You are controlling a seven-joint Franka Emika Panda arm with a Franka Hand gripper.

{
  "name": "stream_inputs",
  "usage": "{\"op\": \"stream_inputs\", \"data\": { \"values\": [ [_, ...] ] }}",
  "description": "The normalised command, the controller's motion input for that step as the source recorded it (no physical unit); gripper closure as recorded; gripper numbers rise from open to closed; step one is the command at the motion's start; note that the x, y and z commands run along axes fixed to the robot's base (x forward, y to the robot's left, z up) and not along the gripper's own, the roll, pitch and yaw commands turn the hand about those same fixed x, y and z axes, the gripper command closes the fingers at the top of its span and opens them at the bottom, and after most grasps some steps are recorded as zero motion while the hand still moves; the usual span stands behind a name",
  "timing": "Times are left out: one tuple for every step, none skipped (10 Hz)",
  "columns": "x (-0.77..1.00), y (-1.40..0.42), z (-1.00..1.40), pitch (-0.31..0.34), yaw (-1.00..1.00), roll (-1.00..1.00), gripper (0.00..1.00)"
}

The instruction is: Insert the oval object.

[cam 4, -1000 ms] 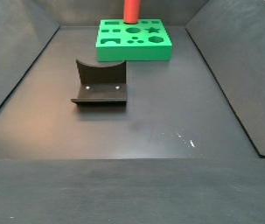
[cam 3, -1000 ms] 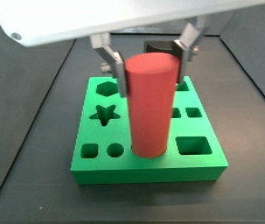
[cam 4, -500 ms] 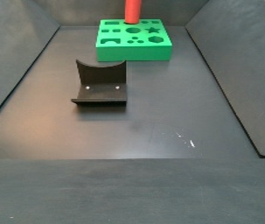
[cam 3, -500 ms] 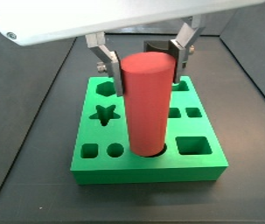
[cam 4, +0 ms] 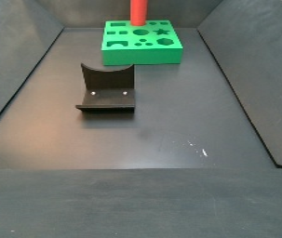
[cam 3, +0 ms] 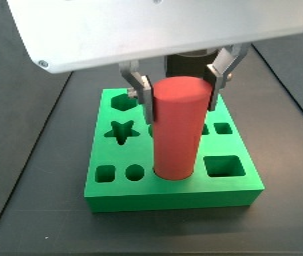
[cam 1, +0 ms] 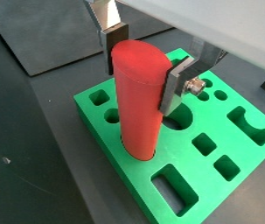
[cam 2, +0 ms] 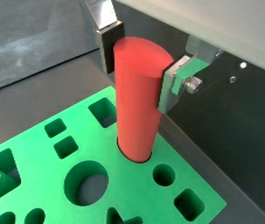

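The oval object [cam 4: 138,12] stands upright on the green block [cam 4: 143,43] at the far end of the bench [cam 4: 143,139]. The fixture [cam 4: 106,88] sits nearer, well apart. The gripper holds the oval object.

Dark matte floor [cam 4: 143,139] — dark walls [cam 4: 19,37]

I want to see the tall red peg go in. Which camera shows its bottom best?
A wrist view: the tall red oval peg meets its hole in the green block, gripper around it. One side view shows this too; the far one shows only a stub.
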Motion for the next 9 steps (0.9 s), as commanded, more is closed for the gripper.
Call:
{"op": "stream_inputs", "data": {
  "values": [
    [0.03,0.0,-0.24,0.009,-0.06,0.01,1.0],
    [0.17,0.07,-0.23,0.057,-0.05,0.0,1.0],
    [0.17,0.06,-0.25,0.056,-0.05,0.01,1.0],
    [0.16,0.01,-0.27,0.036,-0.04,0.0,1.0],
    [0.21,0.0,-0.25,0.059,-0.05,0.0,1.0],
    [0.21,0.0,-0.25,0.051,-0.05,0.0,1.0],
    [0.17,0.0,-0.23,0.036,-0.05,0.0,1.0],
    [0.13,0.02,-0.16,0.034,-0.02,0.0,1.0],
    [0.09,0.03,-0.13,0.027,0.0,0.0,1.0]
  ]
}}
